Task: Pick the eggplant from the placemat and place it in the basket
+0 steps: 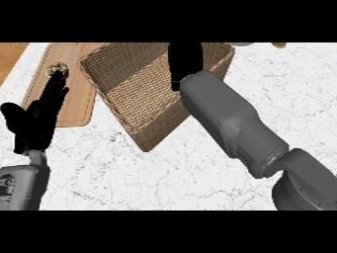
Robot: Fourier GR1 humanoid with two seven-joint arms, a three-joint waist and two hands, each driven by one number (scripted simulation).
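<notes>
A woven basket (138,94) sits toward the far edge of the white marble worktop (200,178), set at an angle, with one corner pointing toward the near edge. The right forearm (229,123) reaches from the near right corner across the basket's rim, and the right hand (184,62) hangs over the basket's inside near its far wall. The hand shows only as a dark shape, so I cannot tell whether its fingers are curled or straight, nor whether it holds anything. The eggplant cannot be made out; it may be hidden by that hand. Left of the basket, and tucked partly beneath it, lies a brown placemat (76,106), with a small round thing (57,70) near its far end. The left hand (34,121) stands over the placemat's near left part, fingers straight and pointing to the far edge, holding nothing.
</notes>
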